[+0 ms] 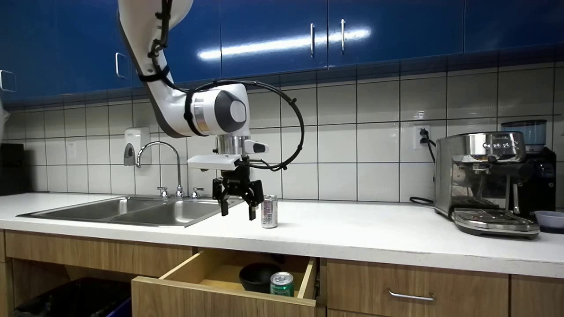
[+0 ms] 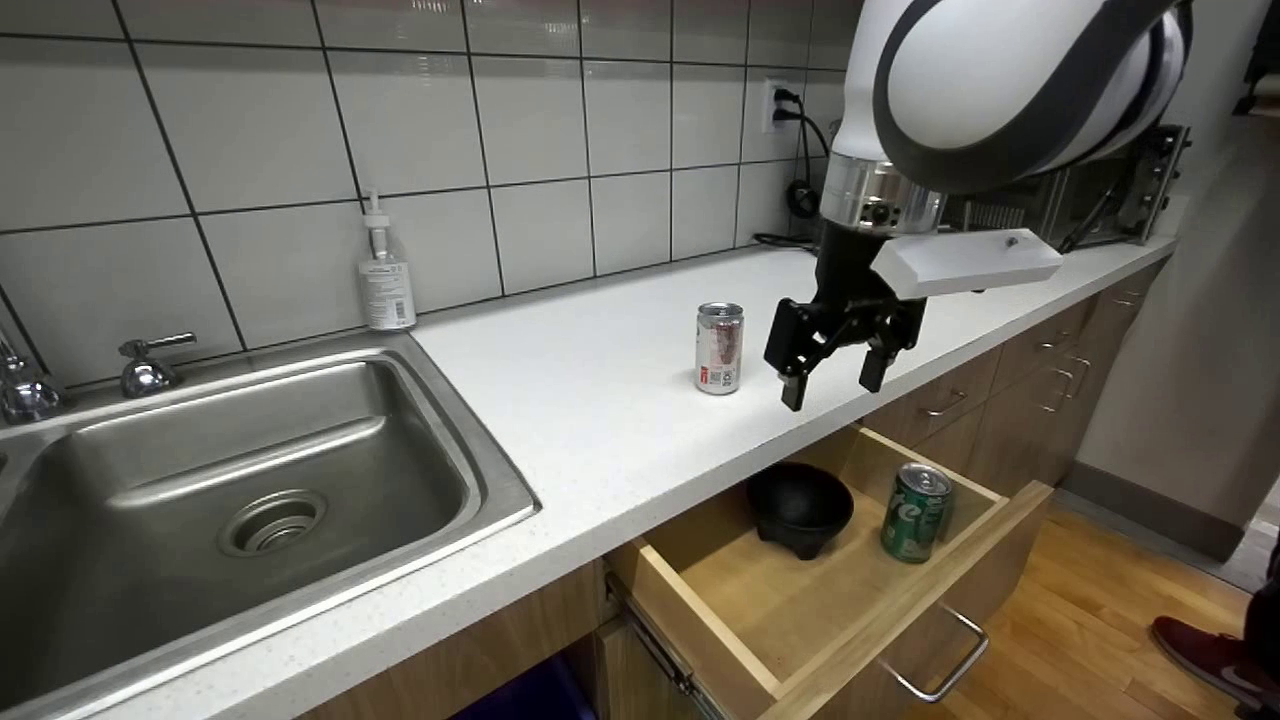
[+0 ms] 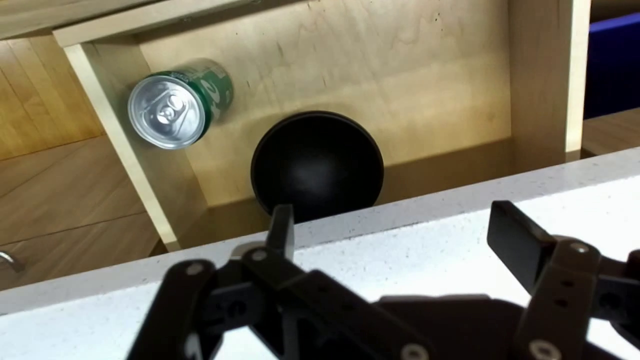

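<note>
White kitchen counter (image 2: 600, 380), with an open drawer (image 2: 760, 605) sticking out right below its front edge. The gripper (image 2: 832, 383) hangs empty over the counter near that edge, fingers spread wide. The silver can (image 2: 719, 350) stands upright on the counter near it, so a careless sideways swing could probably tip it. The green can (image 2: 912, 515) and black bowl (image 2: 798, 500) are in the drawer. Counter's lip hides a bit of the bowl in the wrist view, so dropping straight down there might bang a finger.
</note>
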Controlling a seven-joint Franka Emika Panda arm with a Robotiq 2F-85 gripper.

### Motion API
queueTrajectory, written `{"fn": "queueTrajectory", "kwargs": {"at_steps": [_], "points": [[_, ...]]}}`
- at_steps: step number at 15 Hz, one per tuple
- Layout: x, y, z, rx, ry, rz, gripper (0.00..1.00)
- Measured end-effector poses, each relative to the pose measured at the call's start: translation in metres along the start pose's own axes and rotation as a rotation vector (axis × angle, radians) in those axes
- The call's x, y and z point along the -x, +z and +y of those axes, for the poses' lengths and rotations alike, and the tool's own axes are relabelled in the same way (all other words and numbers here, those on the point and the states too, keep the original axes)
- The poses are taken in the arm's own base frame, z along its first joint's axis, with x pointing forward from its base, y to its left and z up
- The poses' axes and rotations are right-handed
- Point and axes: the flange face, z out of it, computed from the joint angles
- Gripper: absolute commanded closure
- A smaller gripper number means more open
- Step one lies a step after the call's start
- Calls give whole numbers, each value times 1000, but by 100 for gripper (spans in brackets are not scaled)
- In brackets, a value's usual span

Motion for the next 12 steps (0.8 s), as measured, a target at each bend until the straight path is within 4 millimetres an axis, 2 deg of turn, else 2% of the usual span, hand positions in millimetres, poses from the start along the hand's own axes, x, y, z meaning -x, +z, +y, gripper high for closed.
{"fn": "queueTrajectory", "kwargs": {"at_steps": [12], "points": [[-67, -10, 11, 10, 32, 36, 0]]}}
